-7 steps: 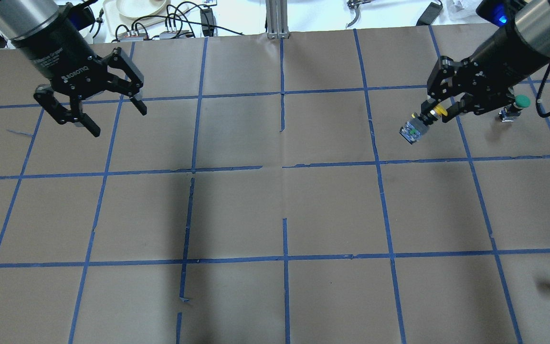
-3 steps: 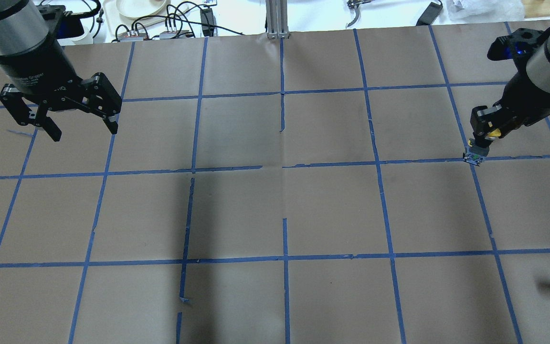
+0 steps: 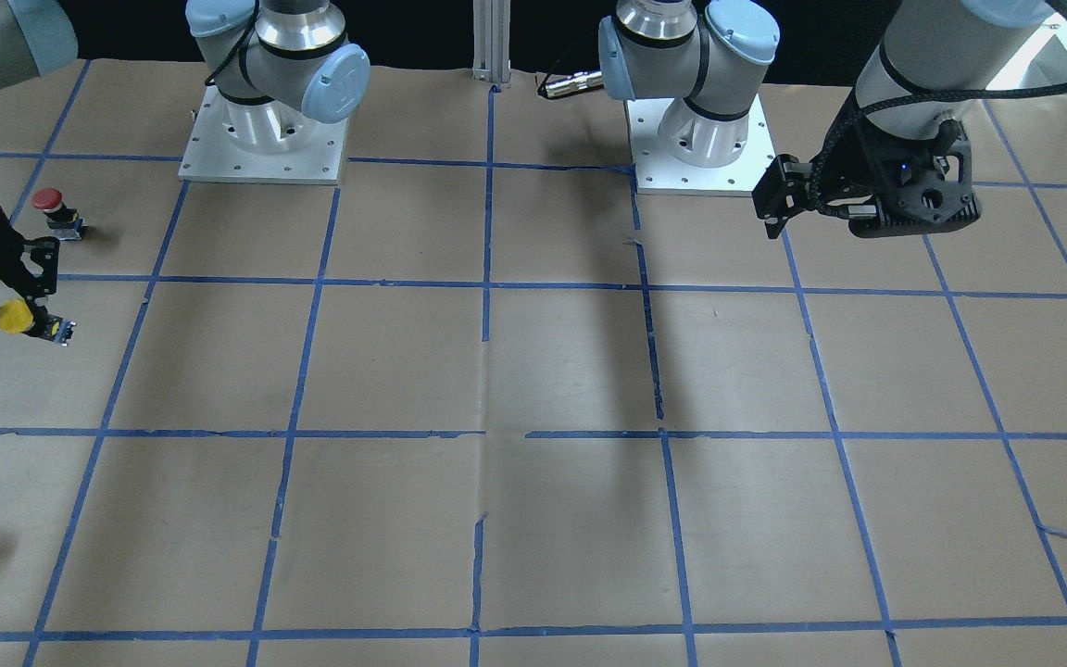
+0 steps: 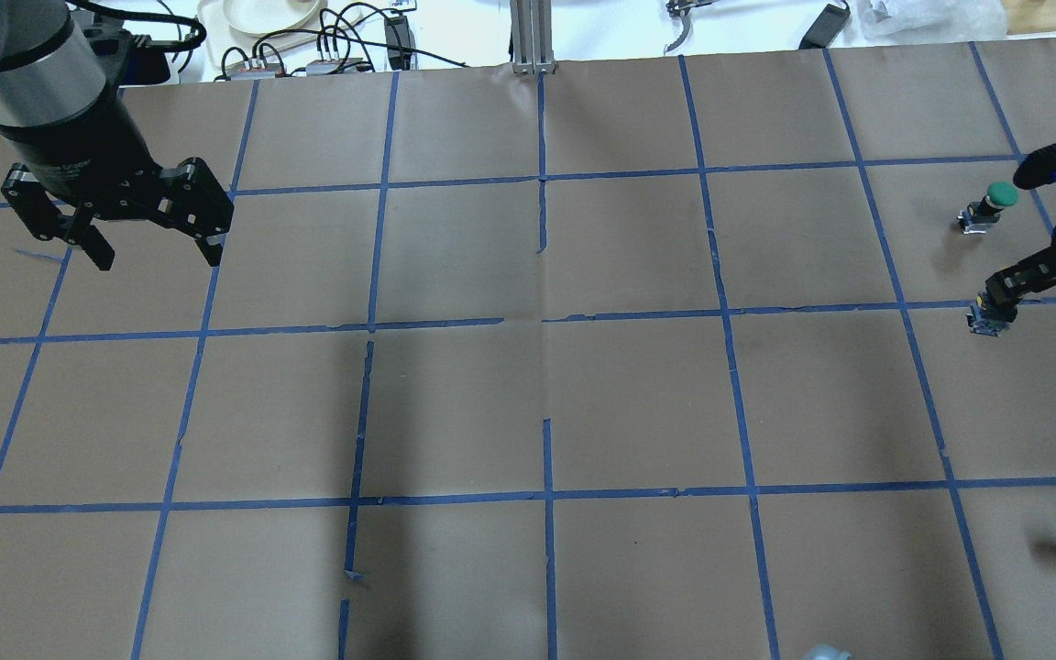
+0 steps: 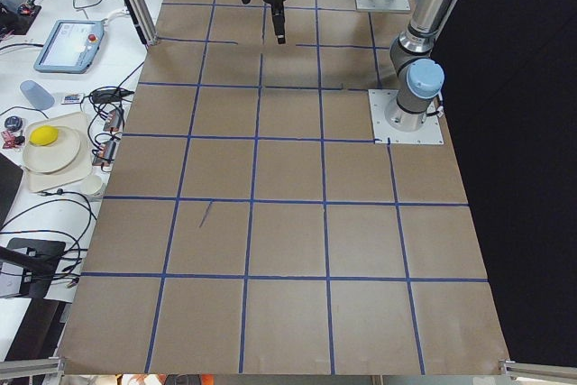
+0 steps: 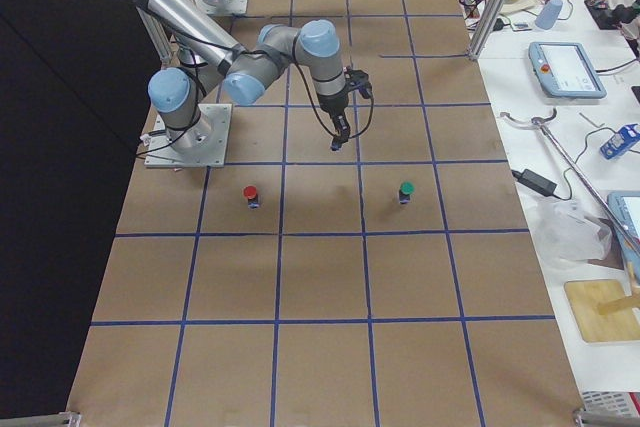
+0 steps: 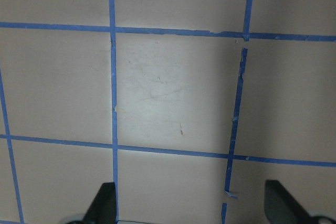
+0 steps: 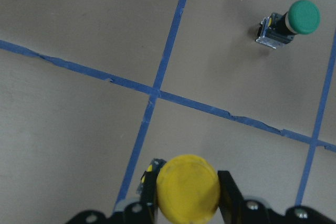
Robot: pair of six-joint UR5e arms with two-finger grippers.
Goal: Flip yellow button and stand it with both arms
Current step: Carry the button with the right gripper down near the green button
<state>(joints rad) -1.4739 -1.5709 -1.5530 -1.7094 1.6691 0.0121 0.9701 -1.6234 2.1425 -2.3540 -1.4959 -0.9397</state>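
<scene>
R tool [image 8: 189, 198] on yellow button [image 8: 187, 184]; L tool [image 4: 158, 249] agape.

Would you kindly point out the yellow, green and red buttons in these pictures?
yellow button [image 8: 188, 188]: right wrist-mounted view, centre of its yellow cap.
green button [image 8: 304, 17]: right wrist-mounted view, its round green cap.
red button [image 3: 46, 197]: exterior front-facing view, its red cap.

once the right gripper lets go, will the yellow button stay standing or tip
Probably stands: the green button rests upright on a like base. Still, the yellow button looks top-heavy, cap wider than body, so a skewed release might topple it.
</scene>
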